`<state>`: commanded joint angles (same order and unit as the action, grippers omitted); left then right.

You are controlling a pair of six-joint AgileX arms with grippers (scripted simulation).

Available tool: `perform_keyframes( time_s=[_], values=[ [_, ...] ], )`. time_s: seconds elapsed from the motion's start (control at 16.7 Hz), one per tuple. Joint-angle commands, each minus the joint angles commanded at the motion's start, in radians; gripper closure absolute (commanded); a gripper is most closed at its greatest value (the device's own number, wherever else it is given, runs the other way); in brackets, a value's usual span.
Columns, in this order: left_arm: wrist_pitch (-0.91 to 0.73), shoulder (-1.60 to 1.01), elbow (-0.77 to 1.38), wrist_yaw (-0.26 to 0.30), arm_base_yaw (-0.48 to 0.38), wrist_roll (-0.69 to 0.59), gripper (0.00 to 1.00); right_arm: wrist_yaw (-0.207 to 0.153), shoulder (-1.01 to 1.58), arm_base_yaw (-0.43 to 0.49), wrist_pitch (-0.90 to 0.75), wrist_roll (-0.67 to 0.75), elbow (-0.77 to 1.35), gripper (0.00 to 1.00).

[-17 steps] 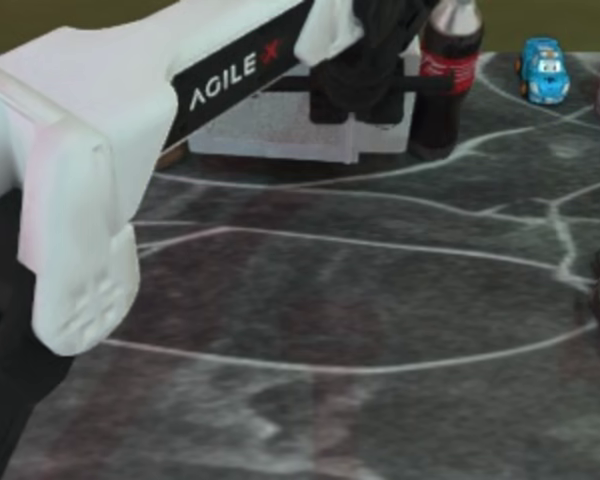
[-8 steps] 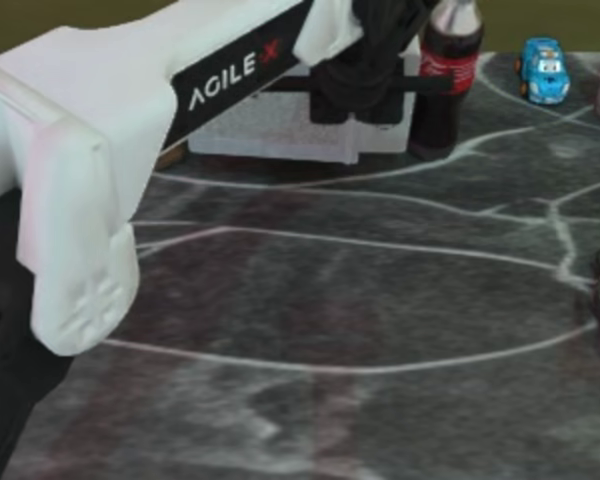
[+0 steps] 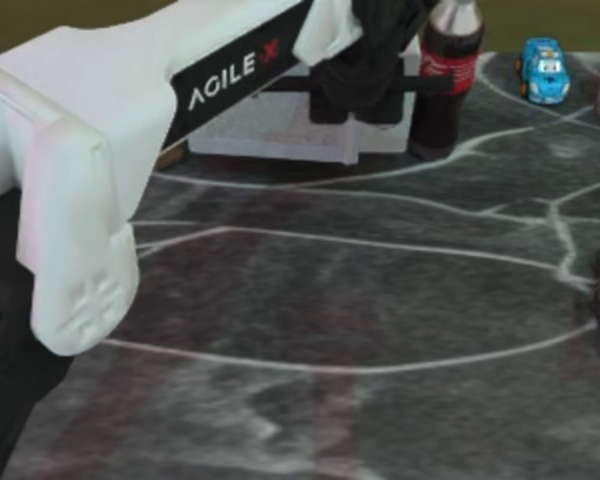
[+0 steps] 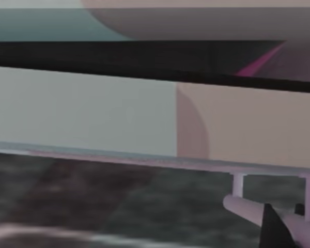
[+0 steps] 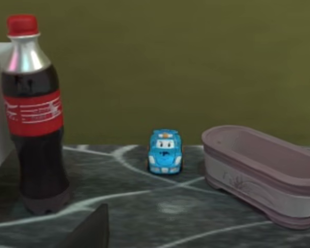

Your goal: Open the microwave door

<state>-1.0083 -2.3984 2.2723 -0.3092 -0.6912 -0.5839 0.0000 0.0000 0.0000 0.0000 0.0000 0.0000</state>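
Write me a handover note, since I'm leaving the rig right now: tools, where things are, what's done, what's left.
Left tool: at the microwave front, far side of the table; the arm hides its fingers from above.
In the left wrist view its fingertip is by the door handle.
Right tool: parked out of the top view; its camera faces the cola bottle, toy car and tub.
Door: a dark gap above it; how far open, cannot tell.
Left: swing it fully open.
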Motion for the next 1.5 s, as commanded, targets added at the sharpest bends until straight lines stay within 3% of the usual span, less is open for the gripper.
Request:
perform_keyframes(
  time_s=[1.5],
  values=[
    [0.068, 0.069, -0.122, 0.021, 0.002, 0.049, 1.00, 0.000, 0.000, 0.000, 0.000, 0.000, 0.000, 0.00]
  ],
)
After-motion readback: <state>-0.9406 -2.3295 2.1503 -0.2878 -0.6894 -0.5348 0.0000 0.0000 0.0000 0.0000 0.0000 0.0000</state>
